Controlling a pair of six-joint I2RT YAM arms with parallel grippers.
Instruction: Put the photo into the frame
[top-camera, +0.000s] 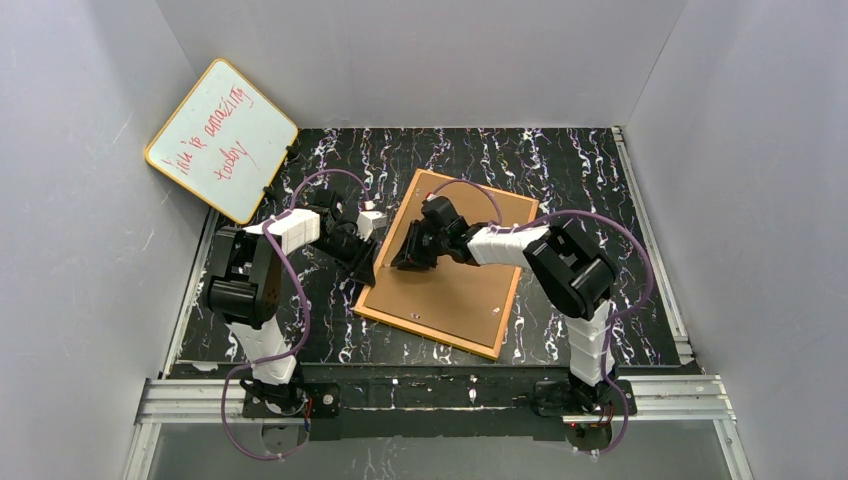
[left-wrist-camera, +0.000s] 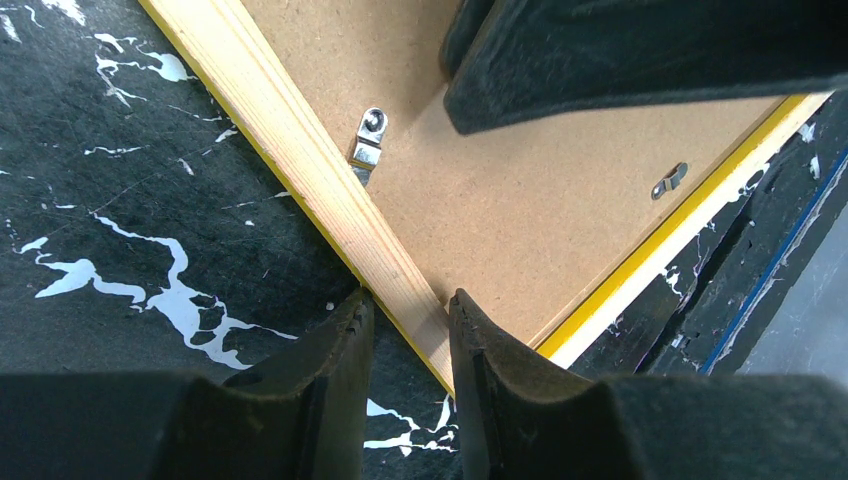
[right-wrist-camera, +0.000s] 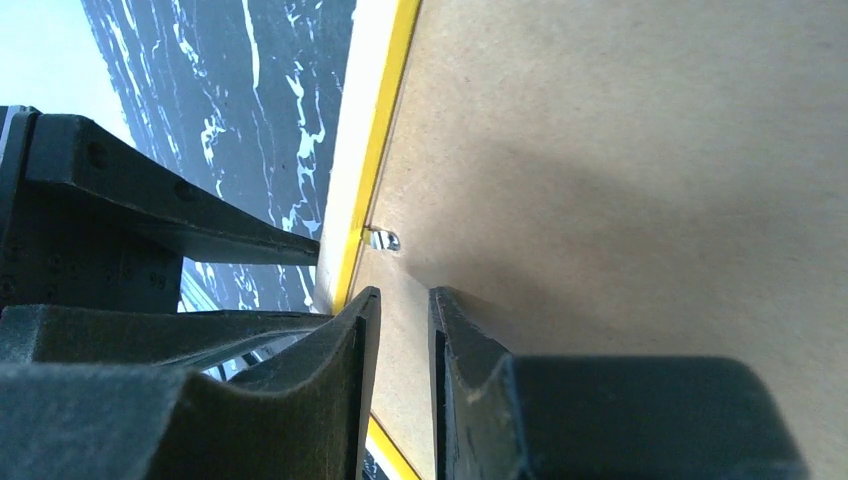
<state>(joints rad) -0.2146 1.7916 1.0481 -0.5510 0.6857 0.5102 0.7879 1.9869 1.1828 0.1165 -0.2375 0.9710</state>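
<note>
At the near edge of the surface (top-camera: 330, 340), toward 6 o'clock, both arms are bolted down and reach forward over the work. Just beyond, the left gripper (left-wrist-camera: 408, 320) stands at the 9 o'clock side of the frame (left-wrist-camera: 300, 160). Its jaws are drawn partway in and sit astride the pale wooden rail, one finger outside and one over the brown backing board (left-wrist-camera: 520, 220). It looks to be pinching the rail so the frame cannot slide (a steadying hold, seemingly, not a lift).

The frame lies flat and back up at the middle of the surface, turned a little off square. Toward 3 o'clock from the left gripper, the right gripper (right-wrist-camera: 400, 310) hovers over the backing board. Its fingers are a narrow slit apart with nothing between them, and their tips are close to a small metal tab (right-wrist-camera: 384, 240) at the rail, already turned to lock the board.

The photo is not visible. It may lie under the board, though that cannot be confirmed. Farther off, at 10 o'clock, a whiteboard (top-camera: 222, 140) leans against the wall.
</note>
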